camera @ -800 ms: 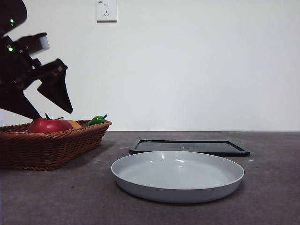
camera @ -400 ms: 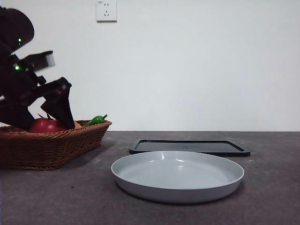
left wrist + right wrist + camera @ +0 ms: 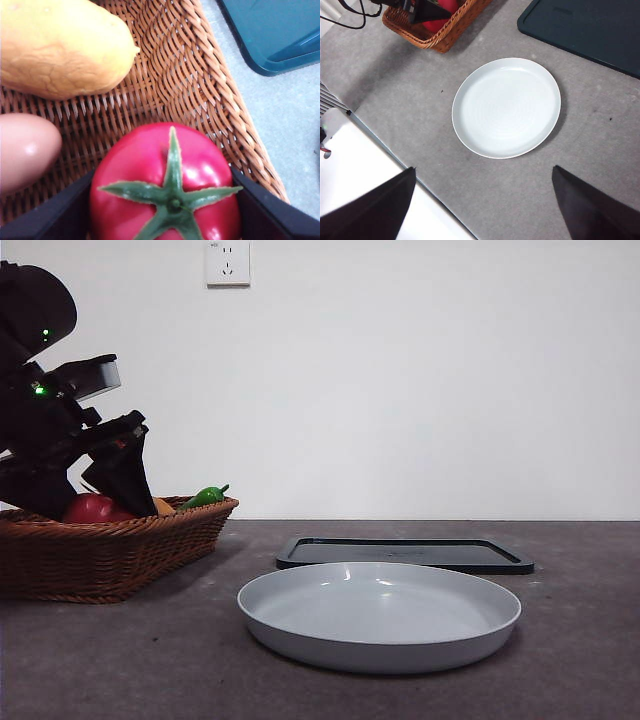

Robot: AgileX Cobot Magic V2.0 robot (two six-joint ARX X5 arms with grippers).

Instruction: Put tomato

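The tomato [image 3: 90, 508] is red and glossy with a green stem and lies in the wicker basket [image 3: 110, 555] at the left. In the left wrist view the tomato [image 3: 165, 170] fills the space between my jaws. My left gripper [image 3: 95, 502] is down in the basket, closed on the tomato, with one jaw against each side of it. My right gripper [image 3: 482, 210] is open and empty, high above the table, looking down on the plate [image 3: 506, 107].
A grey plate [image 3: 380, 640] sits in the middle front, with a dark flat tray [image 3: 400, 552] behind it. The basket [image 3: 200, 75] also holds an orange-yellow fruit [image 3: 60, 45], a pale pink rounded thing [image 3: 25, 150] and a green pepper [image 3: 205, 496].
My left gripper has come down from above the basket and its jaws have closed on the tomato. The tomato, plate and tray have not moved.
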